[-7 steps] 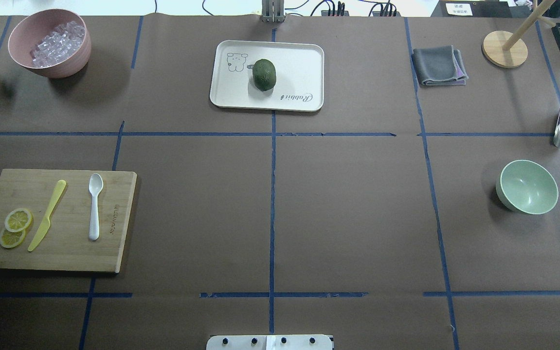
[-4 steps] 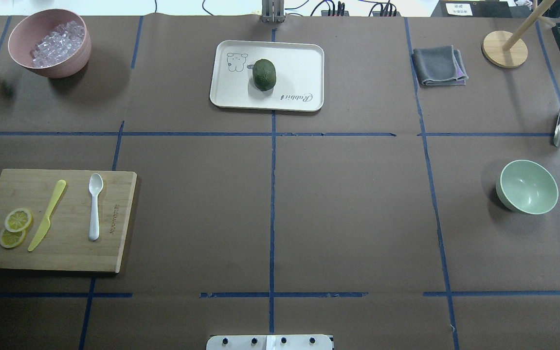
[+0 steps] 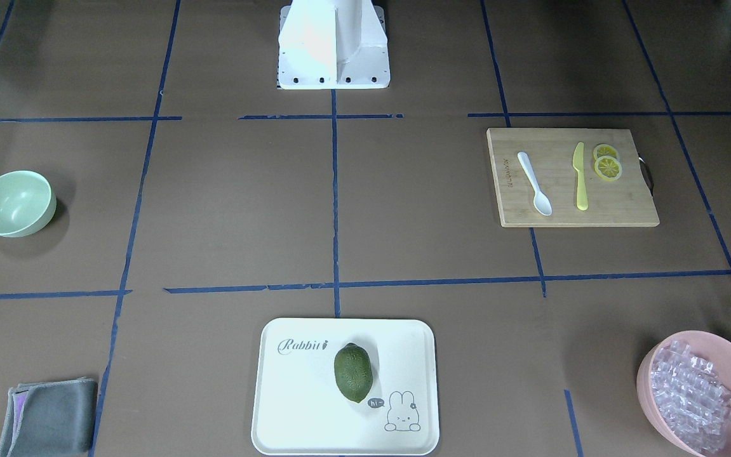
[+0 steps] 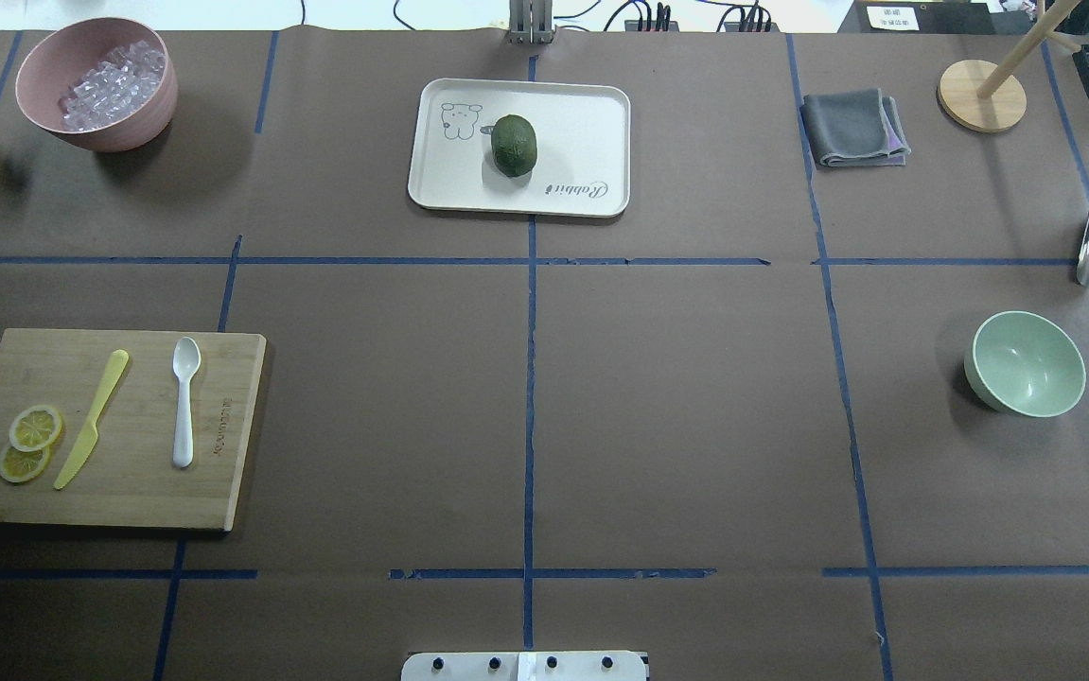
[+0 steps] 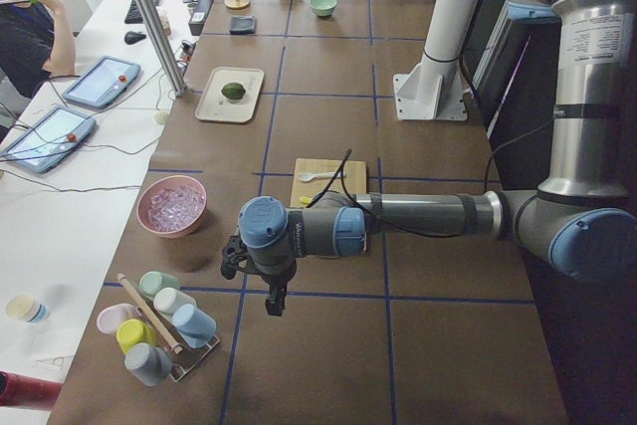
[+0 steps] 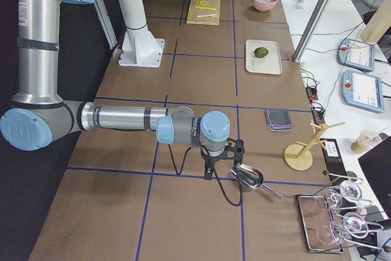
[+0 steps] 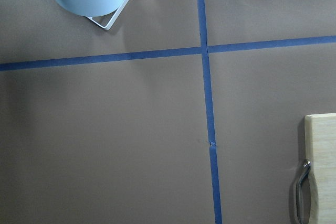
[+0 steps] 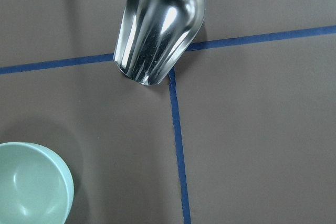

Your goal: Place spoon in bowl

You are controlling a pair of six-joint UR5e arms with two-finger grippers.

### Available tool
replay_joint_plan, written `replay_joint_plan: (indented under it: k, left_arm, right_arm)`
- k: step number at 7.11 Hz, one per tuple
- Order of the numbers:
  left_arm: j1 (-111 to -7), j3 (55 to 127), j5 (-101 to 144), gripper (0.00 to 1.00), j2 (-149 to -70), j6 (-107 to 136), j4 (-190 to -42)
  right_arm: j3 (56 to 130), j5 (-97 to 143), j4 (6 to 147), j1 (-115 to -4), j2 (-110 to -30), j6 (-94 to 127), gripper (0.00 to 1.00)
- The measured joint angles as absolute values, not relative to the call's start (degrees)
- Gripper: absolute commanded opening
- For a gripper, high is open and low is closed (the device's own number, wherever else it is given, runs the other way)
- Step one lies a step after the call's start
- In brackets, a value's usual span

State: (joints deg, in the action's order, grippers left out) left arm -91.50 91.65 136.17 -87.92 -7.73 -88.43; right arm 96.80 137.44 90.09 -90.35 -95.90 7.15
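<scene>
From the front, one white spoon (image 3: 535, 184), with a flat tapered handle and an oval scoop, lies on the cutting board (image 3: 619, 212) at the robot's left, beside one yellow knife (image 3: 580, 178) and two lemon slices (image 3: 608, 167). Overhead, one mint-green bowl (image 4: 1025, 364) sits well apart at the right. The side views show the left gripper (image 5: 272, 301) and the right gripper (image 6: 207, 172), and both are open.

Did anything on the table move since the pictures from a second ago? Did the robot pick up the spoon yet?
Nothing visibly changed. The spoon still lies on the cutting board next to the yellow knife. Nothing has picked it up. The green bowl is still empty, at the other end of the table.
</scene>
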Motion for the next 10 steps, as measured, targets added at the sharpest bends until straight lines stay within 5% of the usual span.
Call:
replay_joint_plan:
  k: [10]
  left_arm:
    - [-91.38, 92.2, 136.23, 1.0, -88.16, -7.74, -88.92]
  right_arm:
    - [96.61, 137.39, 83.52, -84.24, -93.14, 10.84, 1.0]
